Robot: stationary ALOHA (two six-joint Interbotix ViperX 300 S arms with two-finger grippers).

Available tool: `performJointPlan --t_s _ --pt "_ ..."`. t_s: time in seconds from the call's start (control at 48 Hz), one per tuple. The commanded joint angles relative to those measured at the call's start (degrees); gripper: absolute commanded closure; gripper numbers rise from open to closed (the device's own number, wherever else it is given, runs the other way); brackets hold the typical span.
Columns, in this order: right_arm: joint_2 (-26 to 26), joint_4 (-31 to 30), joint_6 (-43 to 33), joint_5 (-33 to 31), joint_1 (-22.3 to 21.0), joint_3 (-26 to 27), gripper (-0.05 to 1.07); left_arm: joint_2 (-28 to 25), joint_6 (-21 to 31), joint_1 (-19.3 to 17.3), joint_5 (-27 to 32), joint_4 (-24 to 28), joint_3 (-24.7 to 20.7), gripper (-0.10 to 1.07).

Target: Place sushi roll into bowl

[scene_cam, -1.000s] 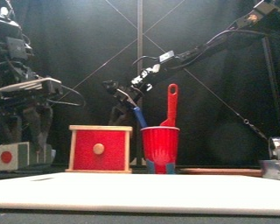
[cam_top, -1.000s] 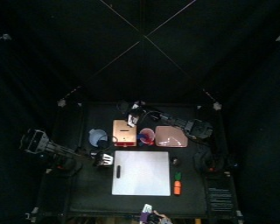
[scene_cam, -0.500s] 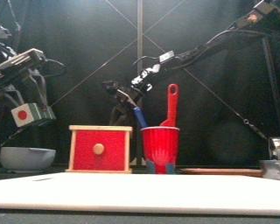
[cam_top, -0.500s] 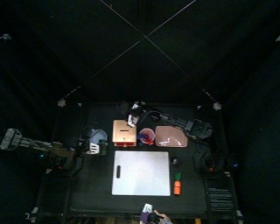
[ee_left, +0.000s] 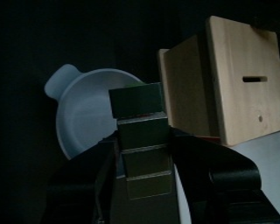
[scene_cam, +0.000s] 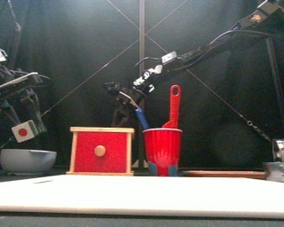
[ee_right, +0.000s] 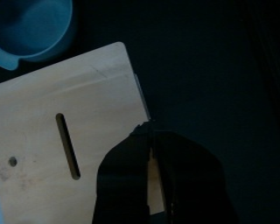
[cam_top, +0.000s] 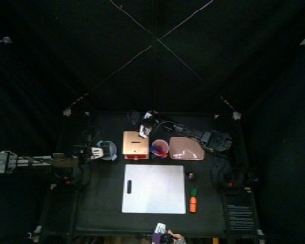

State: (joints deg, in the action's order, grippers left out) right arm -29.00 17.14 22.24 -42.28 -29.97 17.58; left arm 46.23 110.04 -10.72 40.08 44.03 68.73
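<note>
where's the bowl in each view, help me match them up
Top view: bowl at the table's left, near the left hand.
Front view: bowl low at far left, beside the red-fronted wooden box.
Left wrist view: bowl behind the held sushi roll.
Right wrist view: bowl in the corner.
Shared landmark: the wooden box next to it.

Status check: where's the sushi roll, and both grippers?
Left gripper shut on sushi roll, near bowl. Right gripper shut, empty, over wooden box. Nothing blocking.
</note>
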Motion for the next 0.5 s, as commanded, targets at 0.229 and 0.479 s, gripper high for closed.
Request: performJointPlan --t_s 0.229,0.479 --pt "3.52 -0.53 0.18 0.44 0.35 1.14 0.66 -4.57 -0.26 -5.36 -6.59 2.64 0.7 0.17" --pt "3.6 -0.53 0.0 0.44 0.7 0.79 0.66 -6.15 -0.26 -5.27 -7.12 3.96 0.79 0.02"
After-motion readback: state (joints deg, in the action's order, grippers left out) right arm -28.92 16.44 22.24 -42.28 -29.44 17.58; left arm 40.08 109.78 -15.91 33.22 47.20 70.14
